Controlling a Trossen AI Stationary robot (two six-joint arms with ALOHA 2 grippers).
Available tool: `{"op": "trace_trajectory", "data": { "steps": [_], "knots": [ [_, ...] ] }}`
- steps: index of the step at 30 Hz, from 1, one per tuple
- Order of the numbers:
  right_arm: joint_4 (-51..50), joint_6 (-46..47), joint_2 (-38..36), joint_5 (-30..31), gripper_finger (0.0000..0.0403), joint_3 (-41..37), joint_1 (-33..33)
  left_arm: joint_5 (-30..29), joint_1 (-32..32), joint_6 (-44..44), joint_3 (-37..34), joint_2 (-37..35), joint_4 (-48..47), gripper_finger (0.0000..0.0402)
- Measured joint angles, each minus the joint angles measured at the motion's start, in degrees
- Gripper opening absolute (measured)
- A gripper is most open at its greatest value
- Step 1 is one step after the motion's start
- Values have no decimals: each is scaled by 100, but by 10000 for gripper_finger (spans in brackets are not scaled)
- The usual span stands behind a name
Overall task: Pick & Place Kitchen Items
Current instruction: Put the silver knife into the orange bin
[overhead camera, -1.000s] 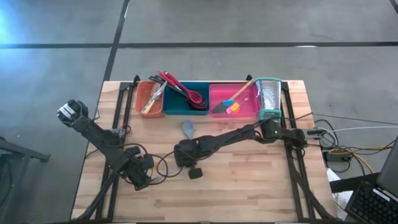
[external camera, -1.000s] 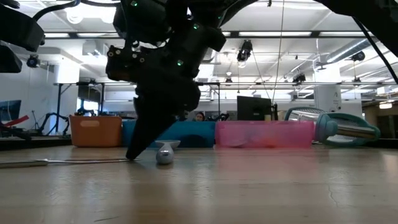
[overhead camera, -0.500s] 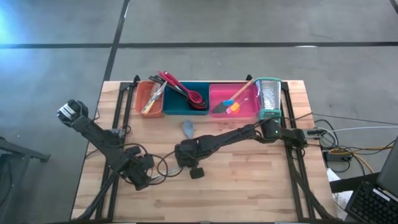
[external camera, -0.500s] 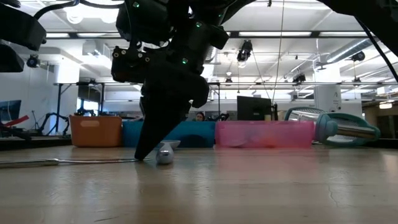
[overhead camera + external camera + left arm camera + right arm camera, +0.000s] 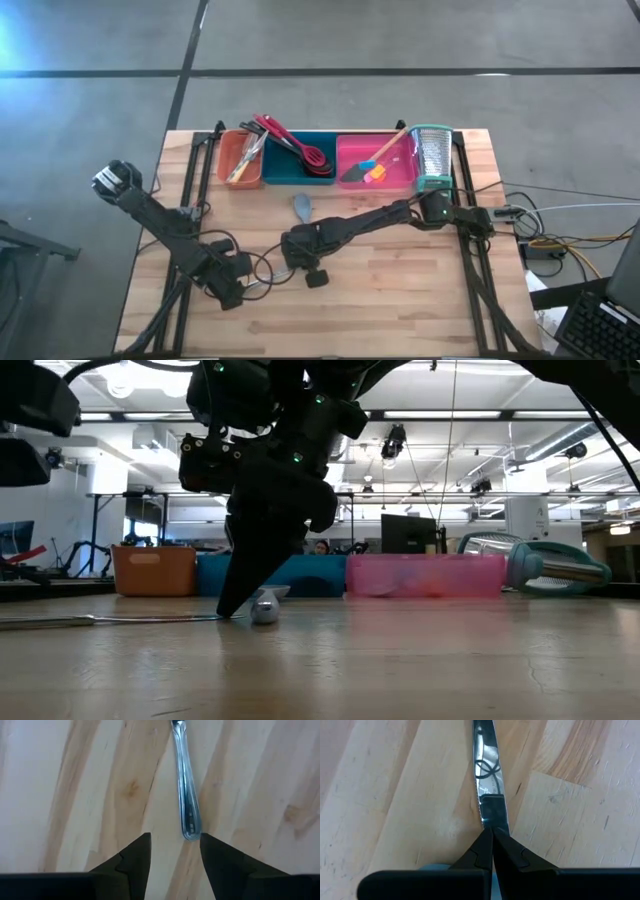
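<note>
A metal knife (image 5: 186, 785) lies flat on the wooden table between my two grippers; in the low view it shows as a thin strip (image 5: 120, 619). My right gripper (image 5: 491, 831) is shut, with its tips down on the blade (image 5: 487, 780), near the table's middle (image 5: 292, 258). My left gripper (image 5: 172, 840) stands open over the handle's free end (image 5: 191, 831), one finger on either side and clear of it, near the table's left front (image 5: 228, 288). A small blue-grey tool (image 5: 302, 207) rests on the table beyond the knife. My right gripper sets its shut fingertips (image 5: 496, 840) on the upper face of the knife's blade (image 5: 492, 807), beside the serrated edge. The fingers slant steeply down from the table's right side (image 5: 226, 608) and lie along the blade. The knife stays flat on the table.
Along the far edge stand an orange tray (image 5: 232, 160), a teal tray (image 5: 285, 172) and a pink tray (image 5: 400, 170), each holding utensils. A metal box grater (image 5: 432, 155) lies to their right. A cable loops above the table (image 5: 262, 268) between the grippers.
My left gripper has tipped a little steeper over the knife's handle end, shifting a little and keeping the same gap. The knife and my right gripper have slid a little.
</note>
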Motion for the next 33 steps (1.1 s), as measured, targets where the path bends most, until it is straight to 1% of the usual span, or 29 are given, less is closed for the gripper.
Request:
{"op": "trace_trajectory", "data": {
  "steps": [9,15,18,22,25,28,30,33],
  "knots": [
    [-7,22,-2,-17,8,-2,0,107,0,-50,-626,2,998,175],
    [67,20,-2,-38,8,-7,0,60,91,-38,-758,2,1055,175],
    [88,19,-2,-176,8,-7,-2,150,161,-17,-902,2,1322,178],
    [118,-2,-2,-252,8,-9,0,433,207,-11,-1132,2,1922,209],
    [136,-3,-2,-257,8,-9,-9,506,229,-14,-1201,2,1948,243],
    [166,-15,-2,-258,8,-9,-9,449,231,-24,-1245,41,1957,268],
    [199,-24,0,-256,8,-9,-9,429,229,-24,-1269,145,1994,274],
    [210,-104,0,-256,8,-9,-21,437,232,42,-1260,490,2021,275]
  ]
}}
